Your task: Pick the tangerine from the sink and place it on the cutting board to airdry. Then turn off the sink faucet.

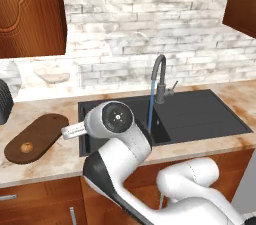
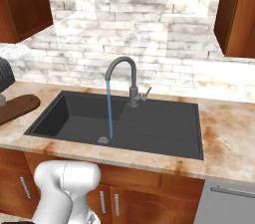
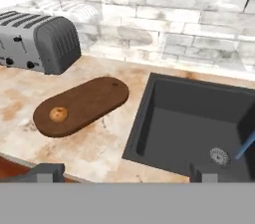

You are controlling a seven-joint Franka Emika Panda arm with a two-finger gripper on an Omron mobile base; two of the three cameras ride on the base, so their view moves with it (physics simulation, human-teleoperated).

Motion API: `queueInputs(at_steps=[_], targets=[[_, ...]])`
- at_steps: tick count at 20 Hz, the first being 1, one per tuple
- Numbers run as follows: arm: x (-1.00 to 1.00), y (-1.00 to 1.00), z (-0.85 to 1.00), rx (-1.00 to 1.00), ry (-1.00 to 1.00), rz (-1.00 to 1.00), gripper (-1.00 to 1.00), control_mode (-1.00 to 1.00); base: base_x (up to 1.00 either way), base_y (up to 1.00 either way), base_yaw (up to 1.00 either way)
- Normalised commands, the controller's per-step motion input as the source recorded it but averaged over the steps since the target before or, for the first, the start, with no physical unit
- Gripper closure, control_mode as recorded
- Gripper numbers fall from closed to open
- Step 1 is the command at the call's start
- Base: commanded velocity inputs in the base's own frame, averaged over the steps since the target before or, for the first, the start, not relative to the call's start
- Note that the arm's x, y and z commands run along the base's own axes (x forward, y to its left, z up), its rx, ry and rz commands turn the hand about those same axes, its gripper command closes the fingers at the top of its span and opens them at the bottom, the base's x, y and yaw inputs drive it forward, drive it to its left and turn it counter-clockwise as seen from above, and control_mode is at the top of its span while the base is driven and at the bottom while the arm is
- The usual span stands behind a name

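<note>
- I see the tangerine [image 3: 58,114] sitting on the cutting board [image 3: 82,104], near the end of the board farthest from the sink [image 3: 199,118]; nothing is touching it.
- The board lies flat on the marbled countertop [image 3: 107,143], between the grey toaster [image 3: 37,41] and the black basin.
- My gripper [image 3: 122,173] is hanging above the counter's front edge, with its jaws spread wide apart and nothing between them.
- From the left base camera, the arm's big white joint [image 1: 117,124] sits in front of the sink's left part and covers some of the basin.
- The gooseneck faucet [image 2: 124,78] is running: a thin blue stream of water [image 2: 109,111] falls from the spout down to the round metal drain [image 2: 102,140].
- The faucet's small side lever [image 2: 145,93] sticks out to the right of the column, tilted slightly upward.
</note>
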Motion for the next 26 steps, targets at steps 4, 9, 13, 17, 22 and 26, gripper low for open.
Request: queueInputs(at_steps=[4,9,13,17,22,26], targets=[[-0.39,-0.84,0.61,0.12,0.23,-0.28,-1.00,-1.00,0.00,0.00,0.00],[-0.22,-0.80,0.81,0.12,0.32,-0.26,-1.00,-1.00,0.00,0.00,0.00],[-0.14,-0.62,0.73,0.07,0.11,-0.09,-1.00,-1.00,0.00,0.00,0.00],[-0.14,-0.60,0.62,0.03,-0.01,-0.01,-1.00,-1.00,0.00,0.00,0.00],[-0.18,-0.60,0.57,0.05,0.00,-0.01,-1.00,-1.00,0.00,0.00,0.00],[-0.31,-0.60,0.33,0.04,-0.09,0.00,-1.00,-1.00,0.00,0.00,0.00]])
